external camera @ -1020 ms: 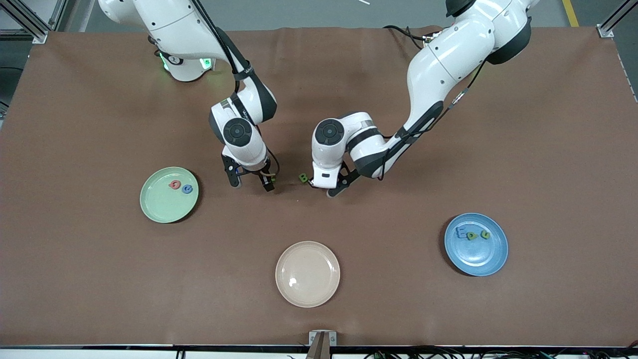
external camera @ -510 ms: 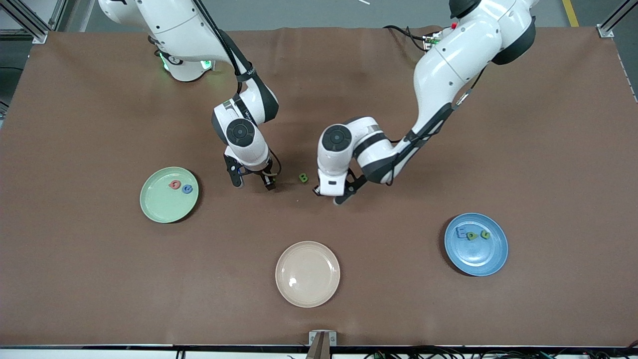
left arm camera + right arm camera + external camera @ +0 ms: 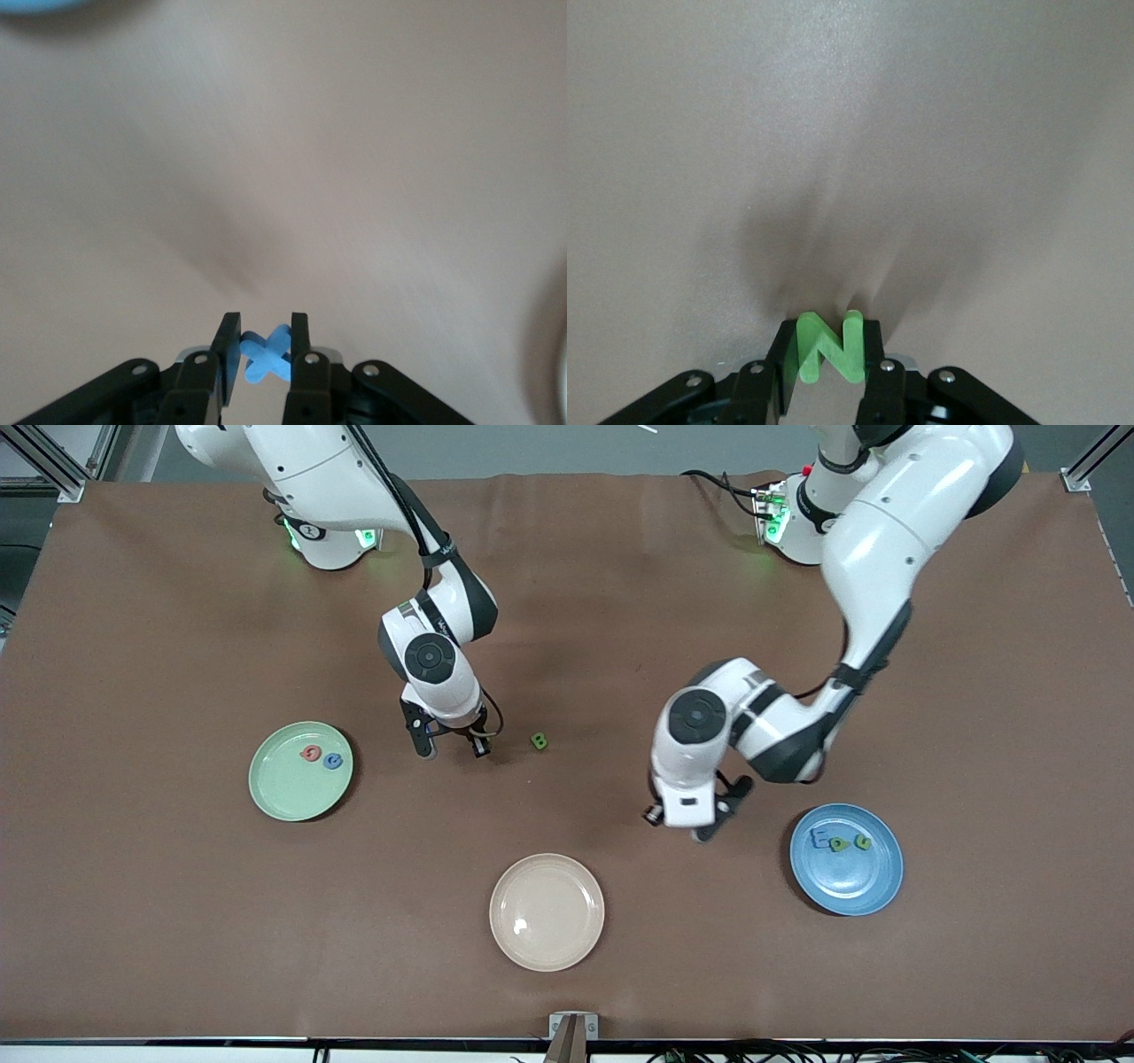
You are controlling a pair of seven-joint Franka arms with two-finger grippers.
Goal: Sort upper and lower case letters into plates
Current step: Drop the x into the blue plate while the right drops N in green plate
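Only the wrist views show what the grippers carry. Nearest the front camera lies the cream plate, bare. A little farther, toward the left arm's end of the table, the blue plate holds three letters in a row across it: a blue letter and two green letters. The left gripper hangs over bare table beside that plate; the front view hides its fingertips under the wrist, but the left wrist view shows the jaws clamped on a blue X-shaped letter, which sits flat-faced between the pads. Farther still, toward the right arm's end, the mint green plate carries a red letter touching or just beside a small blue letter. A lone green letter lies on the brown table near the middle. Just beside it the right gripper is low over the table, its jaws closed on a green N, standing upright between the fingers.
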